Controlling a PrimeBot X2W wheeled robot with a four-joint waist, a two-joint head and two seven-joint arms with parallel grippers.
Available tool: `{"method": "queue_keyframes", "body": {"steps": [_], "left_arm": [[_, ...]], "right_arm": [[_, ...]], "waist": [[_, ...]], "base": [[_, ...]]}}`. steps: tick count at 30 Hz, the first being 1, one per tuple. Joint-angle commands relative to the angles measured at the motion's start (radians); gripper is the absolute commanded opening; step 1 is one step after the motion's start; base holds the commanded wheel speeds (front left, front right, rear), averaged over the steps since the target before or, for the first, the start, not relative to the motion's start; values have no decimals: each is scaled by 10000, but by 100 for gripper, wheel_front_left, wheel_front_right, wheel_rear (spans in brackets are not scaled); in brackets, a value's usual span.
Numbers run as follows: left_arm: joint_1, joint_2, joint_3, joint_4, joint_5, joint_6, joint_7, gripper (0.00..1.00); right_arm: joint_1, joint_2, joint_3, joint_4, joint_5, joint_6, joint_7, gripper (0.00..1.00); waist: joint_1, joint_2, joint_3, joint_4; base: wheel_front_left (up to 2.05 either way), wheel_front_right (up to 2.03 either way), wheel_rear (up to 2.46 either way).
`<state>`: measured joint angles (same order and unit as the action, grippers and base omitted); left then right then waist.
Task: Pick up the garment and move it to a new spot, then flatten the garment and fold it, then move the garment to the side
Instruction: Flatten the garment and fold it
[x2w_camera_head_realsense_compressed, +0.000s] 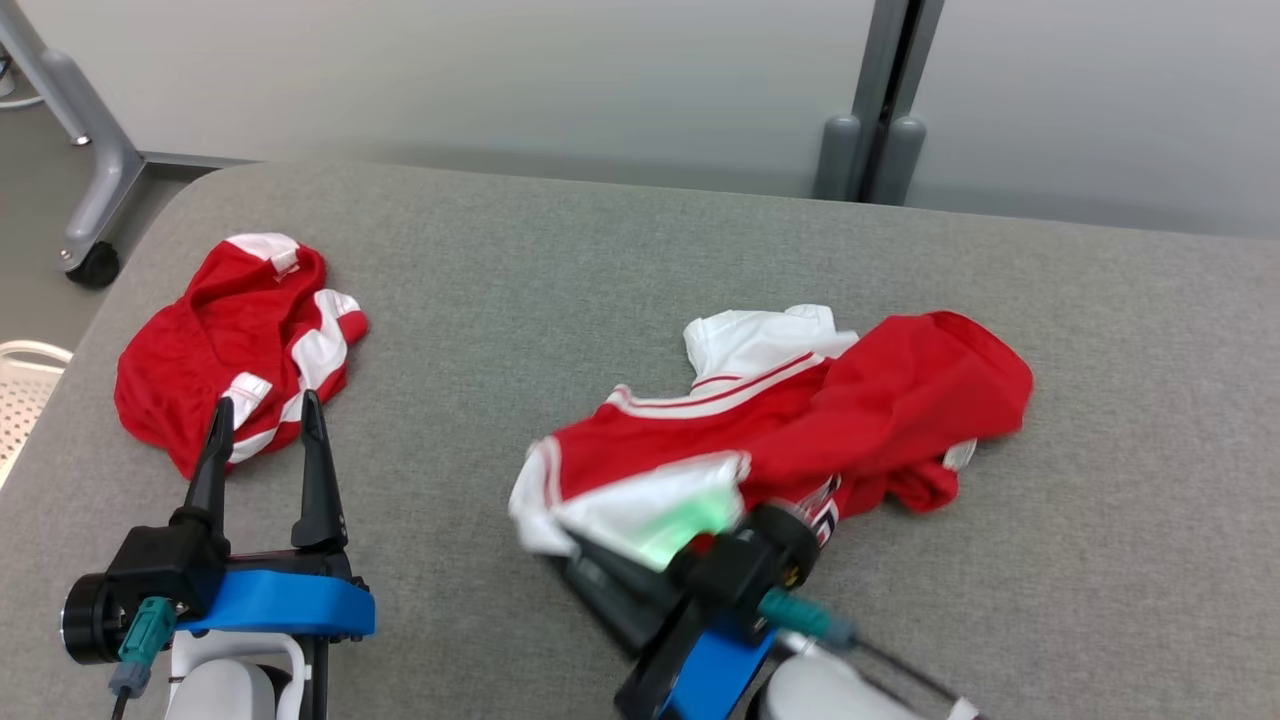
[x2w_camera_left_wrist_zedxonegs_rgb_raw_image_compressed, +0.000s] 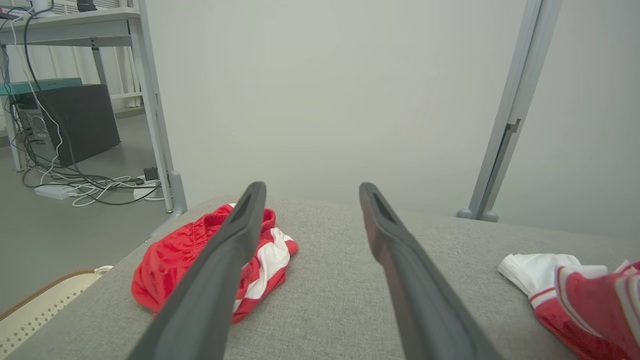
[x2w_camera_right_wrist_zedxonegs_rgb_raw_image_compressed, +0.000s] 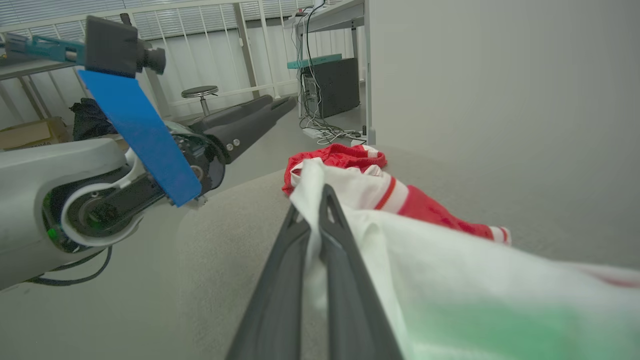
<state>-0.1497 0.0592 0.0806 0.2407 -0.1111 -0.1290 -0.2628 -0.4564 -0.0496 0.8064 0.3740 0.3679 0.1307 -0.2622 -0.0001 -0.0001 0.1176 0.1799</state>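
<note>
The left gripper (x2w_camera_head_realsense_compressed: 266, 402) is held with its fingers spread wide and nothing between them. Just beyond its fingertips a crumpled pair of red shorts (x2w_camera_head_realsense_compressed: 220, 340) with white stripes is seen on the grey padded table (x2w_camera_head_realsense_compressed: 600, 250), apparently untouched, though the head view leaves this uncertain. In the left wrist view the shorts are partly covered by the left-hand finger, and cables (x2w_camera_left_wrist_zedxonegs_rgb_raw_image_compressed: 85, 185) and a dark computer case (x2w_camera_left_wrist_zedxonegs_rgb_raw_image_compressed: 75, 125) are shown on the floor beyond. To the right, the red-and-white garment (x2w_camera_head_realsense_compressed: 800, 420) is seen bunched on the table, its white edge pinched between the closed fingers of the right gripper (x2w_camera_right_wrist_zedxonegs_rgb_raw_image_compressed: 315, 220). That pinch is made plain in the right wrist view. In the head view the fingertips are covered by cloth, through which a green glow is seen.
</note>
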Motion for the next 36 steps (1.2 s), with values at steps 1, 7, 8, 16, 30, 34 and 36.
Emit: {"method": "queue_keyframes", "body": {"steps": [1,7,8,16,30,34,36], "left_arm": [[-82,-17,-24,24,-48,-23,-28,100],[-206,-57,-62,100,-111,-25,-30,100],[-215,-64,-62,121,-113,-25,-28,100],[-43,-82,91,165,-139,31,-30,100],[281,-60,427,5,46,20,-30,100],[442,-56,457,-21,107,12,-28,100],[410,-45,471,-11,115,6,-30,100]], "right_arm": [[82,-31,714,228,247,3,-37,0],[-134,-38,2904,679,1218,3,-31,0],[-249,-28,3149,785,1360,1,-37,0],[-562,-23,3110,795,1621,1,-37,100],[1163,-97,-2993,-1024,-711,1,-38,100],[2060,-114,-5007,-1554,-1347,3,-36,100],[2461,-188,-5752,-1691,-1937,1,-37,100]], "waist": [[1,1,73,112],[1,1,192,318],[1,1,210,333],[1,1,144,10],[1,1,-311,-873],[1,1,-344,-1021],[1,1,-347,-1068]], "base": [[0,0,0],[0,0,0],[0,0,0],[0,0,0],[0,0,0],[0,0,0],[0,0,0]]}}
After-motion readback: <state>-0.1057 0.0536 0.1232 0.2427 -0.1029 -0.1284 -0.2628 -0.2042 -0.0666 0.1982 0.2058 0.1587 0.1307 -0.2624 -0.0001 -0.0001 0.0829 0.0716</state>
